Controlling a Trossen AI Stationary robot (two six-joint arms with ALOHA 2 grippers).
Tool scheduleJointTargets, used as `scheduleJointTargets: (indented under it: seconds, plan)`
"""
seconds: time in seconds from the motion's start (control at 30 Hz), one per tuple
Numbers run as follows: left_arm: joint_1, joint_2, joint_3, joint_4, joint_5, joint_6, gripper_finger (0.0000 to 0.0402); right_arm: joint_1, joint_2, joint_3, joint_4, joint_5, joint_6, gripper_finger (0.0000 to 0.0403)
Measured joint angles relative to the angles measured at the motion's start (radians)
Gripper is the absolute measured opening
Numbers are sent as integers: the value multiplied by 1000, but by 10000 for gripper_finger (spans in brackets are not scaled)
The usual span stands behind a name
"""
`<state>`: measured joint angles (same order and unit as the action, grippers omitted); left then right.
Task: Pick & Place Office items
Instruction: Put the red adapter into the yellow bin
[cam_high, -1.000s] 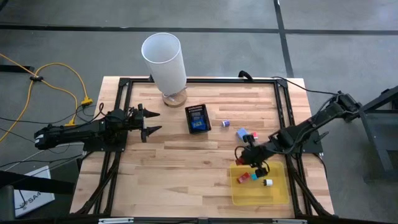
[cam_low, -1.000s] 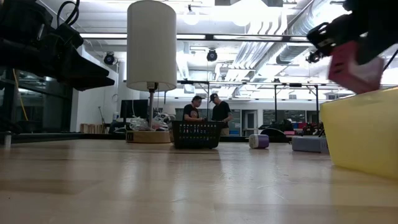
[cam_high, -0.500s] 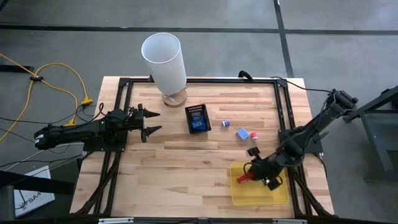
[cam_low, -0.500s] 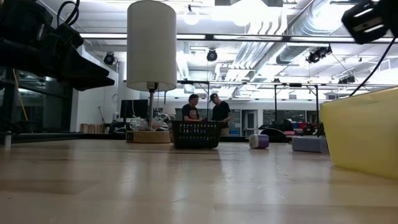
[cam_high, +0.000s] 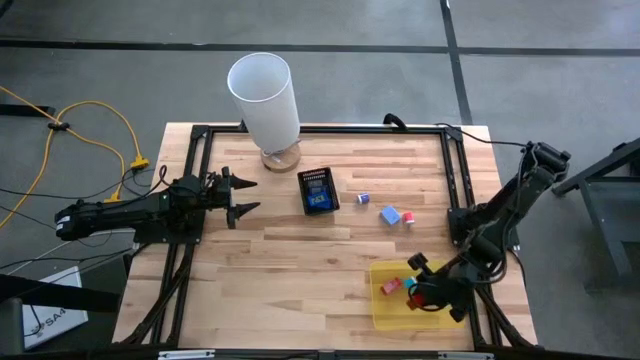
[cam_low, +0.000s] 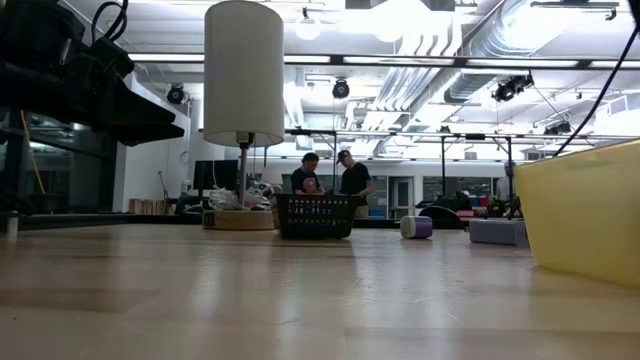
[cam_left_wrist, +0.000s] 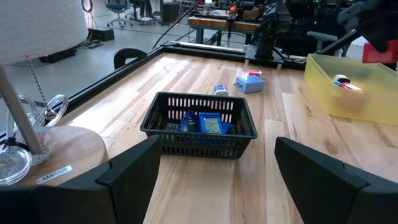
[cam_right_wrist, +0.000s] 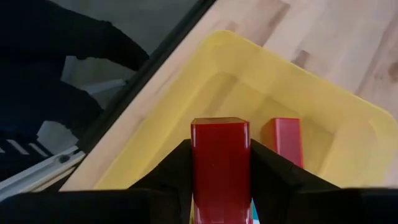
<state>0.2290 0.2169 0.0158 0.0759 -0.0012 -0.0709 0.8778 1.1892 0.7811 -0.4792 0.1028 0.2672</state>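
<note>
I am counting two red blocks at the frame's lower right: one glossy, rectangular red block (cam_right_wrist: 220, 163) pinched by my right gripper (cam_high: 428, 291) over the yellow tray (cam_high: 385, 312), one lying inside. My left gripper (cam_high: 240, 197) is waiting spread wide at middle left.

We see a wooden bench (cam_high: 300, 250) with a black frame (cam_high: 195, 135) around its edge. A white lamp (cam_high: 265, 95) stands on a round wooden base (cam_high: 281, 157) at the far side. Near the middle sits a black mesh box (cam_high: 319, 191). A translucent yellow tray (cam_high: 385, 312) lies at the near right corner. Yellow cables (cam_high: 100, 130) lie on the floor, and two people (cam_low: 330, 175) stand far behind.
</note>
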Motion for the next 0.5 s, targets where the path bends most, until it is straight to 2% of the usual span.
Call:
scheduleJointTargets:
  seconds: [0.5]
  plan:
    - [0,0,0,0,0,0,308,28,0,0,27,3,1,111]
